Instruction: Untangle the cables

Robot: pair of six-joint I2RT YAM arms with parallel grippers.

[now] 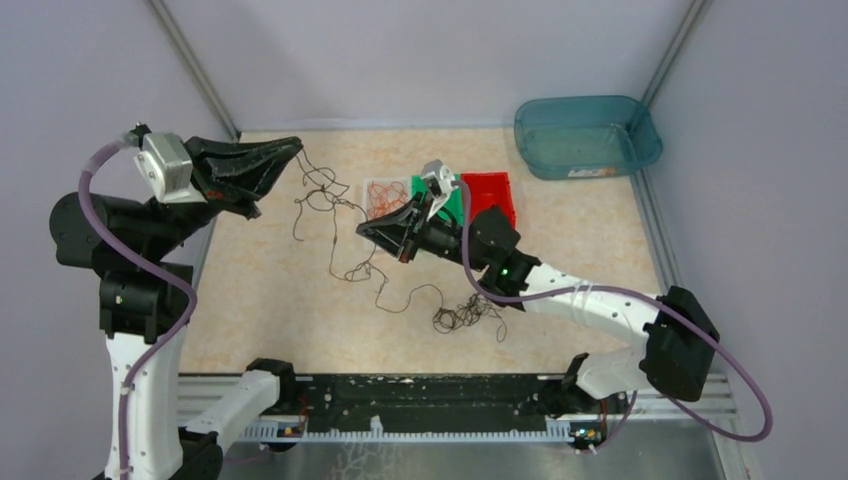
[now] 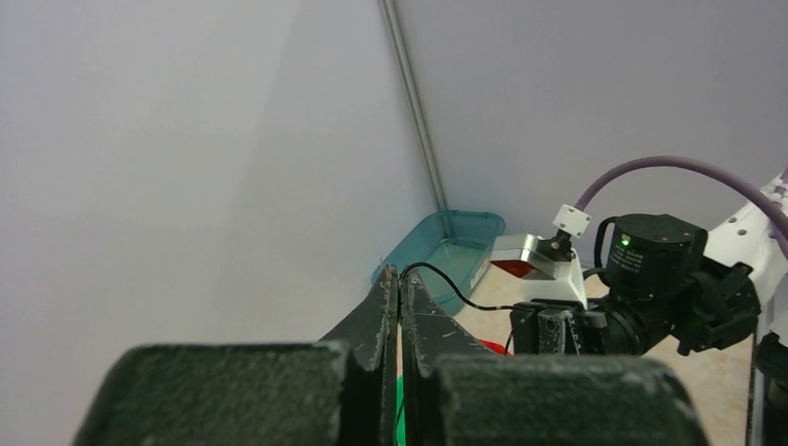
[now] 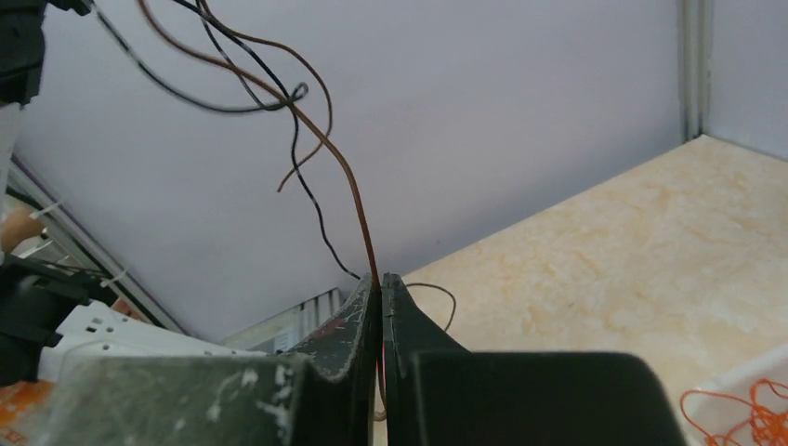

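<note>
Left gripper [image 1: 297, 146] is pinched tight on one of the cables [image 1: 466, 318], a hair-thin dark strand. Right gripper [image 1: 364, 230] clamps a brown one. Curly and kinked, they sag between both claws and trail into a clump near the table's [image 1: 260, 310] front edge.

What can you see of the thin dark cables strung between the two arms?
The cables are hair-thin, curly wires, dark brown and black, limp-looking. The shut left pincer, held high, pinches a black strand; loops hang from it down to the shut right pincer, which pinches a brown strand. The rest trails over the beige table to a small knotted clump near the front.
</note>
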